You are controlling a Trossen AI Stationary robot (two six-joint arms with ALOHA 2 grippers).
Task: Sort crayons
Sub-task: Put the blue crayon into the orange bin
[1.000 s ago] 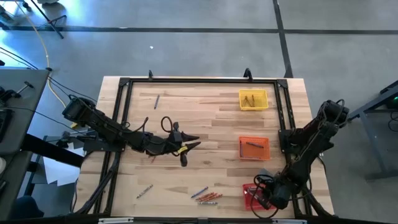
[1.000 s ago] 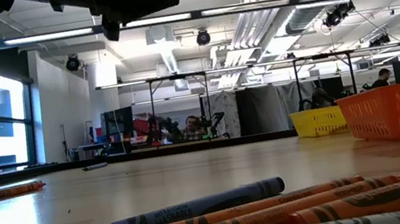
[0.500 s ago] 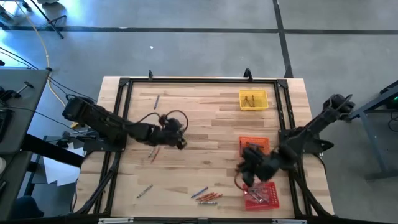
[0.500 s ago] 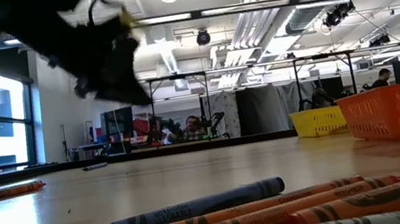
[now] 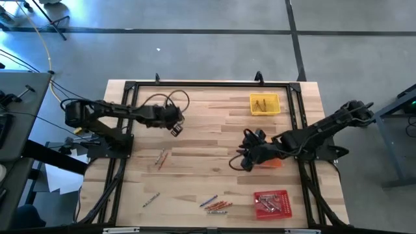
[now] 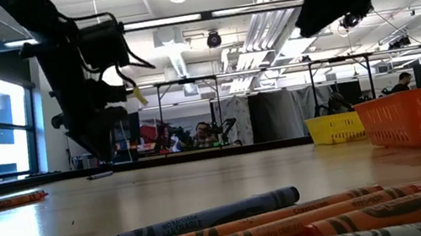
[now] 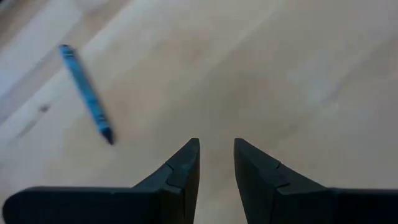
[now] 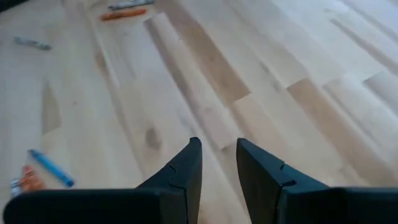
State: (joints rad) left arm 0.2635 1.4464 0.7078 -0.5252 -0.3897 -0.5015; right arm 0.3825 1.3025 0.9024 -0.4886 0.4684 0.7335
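Note:
Crayons lie scattered on the wooden table (image 5: pixel 214 140). A blue one (image 5: pixel 164 105) lies at the far left and also shows in the left wrist view (image 7: pixel 86 93). A reddish one (image 5: pixel 160 158) and two grey ones (image 5: pixel 151 199) lie at the left. A cluster (image 5: pixel 215 205) lies at the near edge, close up in the low view (image 6: pixel 236 221). My left gripper (image 5: pixel 176 128) hangs over bare wood just right of the blue crayon, fingers (image 7: pixel 216 149) a little apart and empty. My right gripper (image 5: pixel 242 161) is over the table's middle, fingers (image 8: pixel 217 149) a little apart and empty.
A yellow tray (image 5: pixel 264 104) with crayons stands at the far right. An orange tray (image 5: pixel 275 162) is mostly hidden under my right arm. A red tray (image 5: pixel 272 203) with crayons stands at the near right. A black frame (image 5: pixel 208 84) runs around the table.
My left gripper has gone from the table's middle left toward the far edge and has come lower. My right gripper has gone from the red tray at the near right corner toward the far edge and the table's middle, past the orange tray.

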